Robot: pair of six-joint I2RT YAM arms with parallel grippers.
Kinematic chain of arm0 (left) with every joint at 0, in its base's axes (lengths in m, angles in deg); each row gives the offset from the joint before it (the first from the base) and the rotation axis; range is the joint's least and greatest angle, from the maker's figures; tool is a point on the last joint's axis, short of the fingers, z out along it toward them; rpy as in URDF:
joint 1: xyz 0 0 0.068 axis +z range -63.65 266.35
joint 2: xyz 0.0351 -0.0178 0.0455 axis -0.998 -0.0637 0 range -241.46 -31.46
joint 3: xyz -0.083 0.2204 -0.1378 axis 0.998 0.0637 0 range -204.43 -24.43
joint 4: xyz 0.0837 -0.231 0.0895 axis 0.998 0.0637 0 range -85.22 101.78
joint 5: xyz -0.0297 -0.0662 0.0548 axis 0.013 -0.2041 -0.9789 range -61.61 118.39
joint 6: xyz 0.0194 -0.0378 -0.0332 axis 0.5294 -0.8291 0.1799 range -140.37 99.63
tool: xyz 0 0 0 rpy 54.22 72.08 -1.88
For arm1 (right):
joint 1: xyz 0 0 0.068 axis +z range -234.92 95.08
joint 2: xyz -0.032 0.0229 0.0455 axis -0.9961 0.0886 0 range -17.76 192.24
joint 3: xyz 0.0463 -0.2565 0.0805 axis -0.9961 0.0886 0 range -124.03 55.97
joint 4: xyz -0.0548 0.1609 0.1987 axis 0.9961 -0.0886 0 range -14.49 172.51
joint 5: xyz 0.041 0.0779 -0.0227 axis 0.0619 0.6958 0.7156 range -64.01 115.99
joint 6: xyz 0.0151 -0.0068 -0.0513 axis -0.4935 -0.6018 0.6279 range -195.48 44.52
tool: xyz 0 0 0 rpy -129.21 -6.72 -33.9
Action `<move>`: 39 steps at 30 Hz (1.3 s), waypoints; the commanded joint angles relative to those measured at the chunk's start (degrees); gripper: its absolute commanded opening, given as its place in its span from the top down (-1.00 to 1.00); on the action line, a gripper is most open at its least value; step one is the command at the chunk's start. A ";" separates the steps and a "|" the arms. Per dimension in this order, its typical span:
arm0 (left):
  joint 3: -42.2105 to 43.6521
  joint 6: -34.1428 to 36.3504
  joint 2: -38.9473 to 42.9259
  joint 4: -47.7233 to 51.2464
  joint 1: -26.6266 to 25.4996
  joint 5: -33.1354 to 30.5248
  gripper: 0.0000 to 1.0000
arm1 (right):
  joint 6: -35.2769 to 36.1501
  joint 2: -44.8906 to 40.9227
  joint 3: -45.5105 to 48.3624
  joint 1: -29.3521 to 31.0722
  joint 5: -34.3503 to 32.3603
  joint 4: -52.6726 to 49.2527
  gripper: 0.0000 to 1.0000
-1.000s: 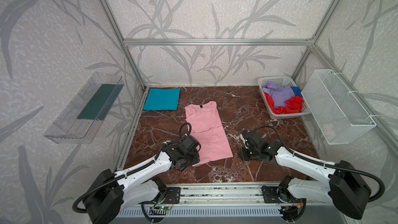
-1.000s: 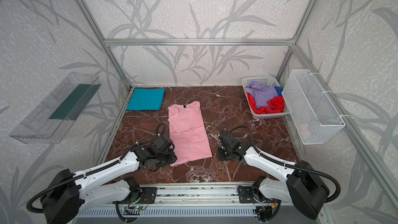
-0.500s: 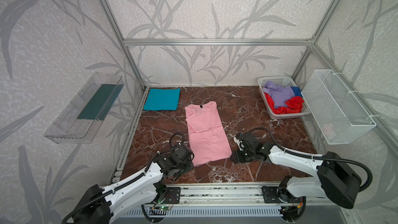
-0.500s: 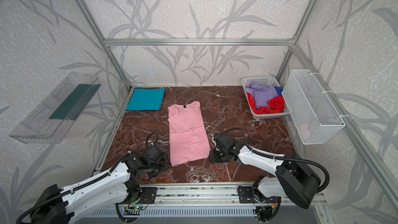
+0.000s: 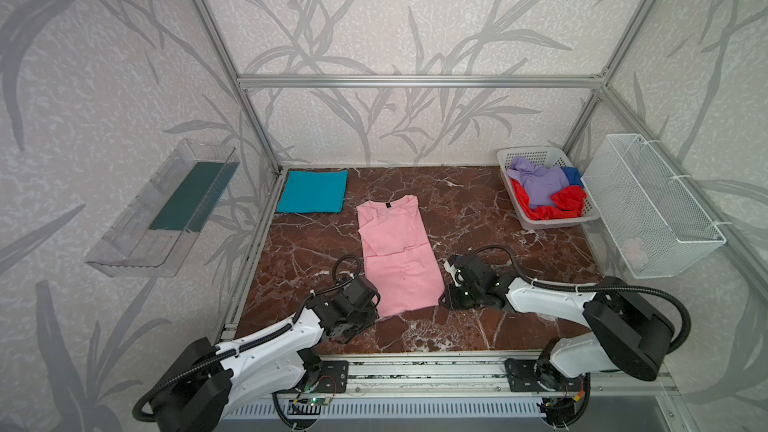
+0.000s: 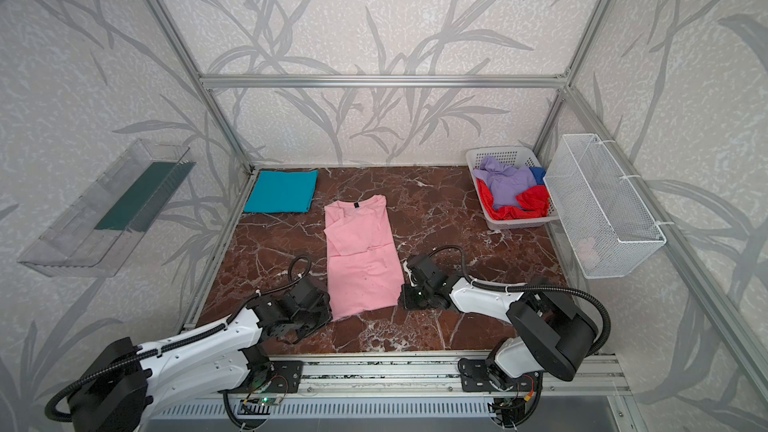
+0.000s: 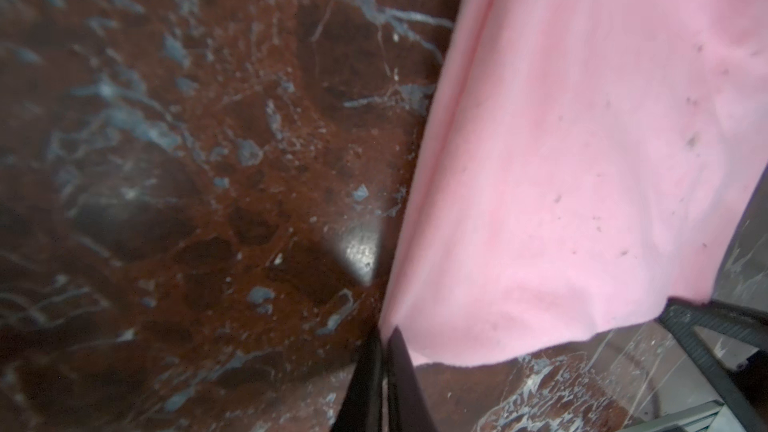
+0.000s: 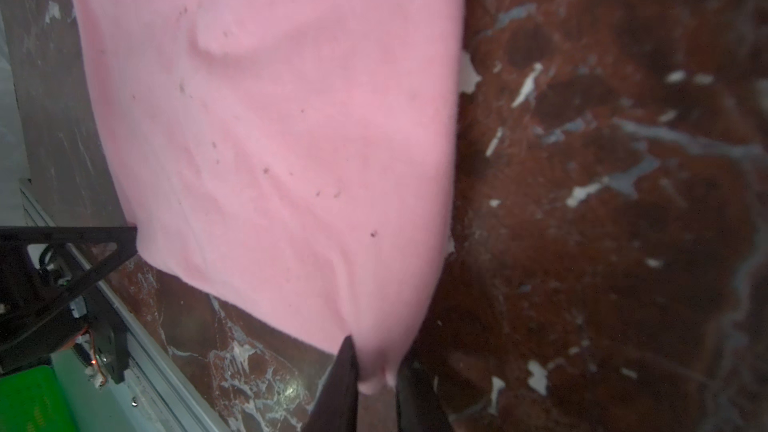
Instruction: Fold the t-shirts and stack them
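Upper left of the floor in both top views: counted as done, one teal t-shirt, folded square and lying flat. Centre of frame: about halfway, judging by the pink t-shirt, laid as a long narrow strip on the marble table, sleeves turned in, collar toward the top, hem toward the bottom. Gripped at its lower-left hem corner by the left gripper, jaws pressed together, seemingly on a thin edge of cloth. Gripped at the lower-right corner by the right gripper, with a pinch of pink bunched between the jaws. Probably set to carry the hem up toward the collar.

Still to fold, at the right of frame: lavender t-shirt, red t-shirt and blue t-shirt, crumpled in the white basket. Still to stack as well: nothing on the teal one.

As for writing: only a small dark neck label at the pink collar, too small to read. No brand seen anywhere.
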 commanded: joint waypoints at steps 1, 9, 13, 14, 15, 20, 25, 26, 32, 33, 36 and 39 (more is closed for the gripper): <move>0.80 -0.95 0.09 3.47 -0.40 -0.67 1.00 | 0.96 -2.01 0.48 -0.08 -1.17 -4.60 1.00; -4.57 -1.39 3.93 11.67 -3.46 -1.35 1.00 | 3.27 -12.48 -1.12 4.58 -5.65 -19.99 1.00; -10.14 -1.39 5.10 15.46 -5.53 -2.64 1.00 | -0.60 -17.48 -1.13 7.47 -5.38 -24.28 1.00; -11.87 -1.02 5.54 16.22 -5.63 -2.79 1.00 | -1.74 -18.81 -1.25 7.57 -5.04 -25.33 1.00; -13.48 -0.59 5.87 17.21 -5.58 -3.20 1.00 | -2.66 -20.04 -1.45 7.51 -4.89 -26.09 1.00; -22.10 3.47 5.91 21.07 -5.59 -6.77 1.00 | -3.63 -25.14 -6.52 6.86 -7.99 -29.15 1.00; -28.50 8.52 3.02 19.29 -4.19 -8.16 1.00 | -0.75 -21.19 -15.80 2.20 -4.84 -28.94 1.00; -30.26 10.07 2.09 19.52 -3.43 -8.00 1.00 | -0.14 -19.84 -17.60 0.86 -4.16 -28.41 1.00; -35.67 17.93 -2.02 17.76 7.19 -3.70 1.00 | 3.30 -11.45 -26.08 -8.21 0.81 -24.68 1.00; -35.58 19.01 -2.66 16.05 9.87 -2.31 1.00 | 3.67 -9.90 -27.40 -9.36 1.51 -24.17 1.00; -36.48 21.91 -6.18 11.48 16.22 1.59 1.00 | 3.65 -5.37 -30.67 -12.40 2.93 -22.51 1.00; -39.07 23.80 -11.99 7.31 19.67 4.99 1.00 | 5.74 -0.02 -34.04 -14.47 4.74 -20.93 1.00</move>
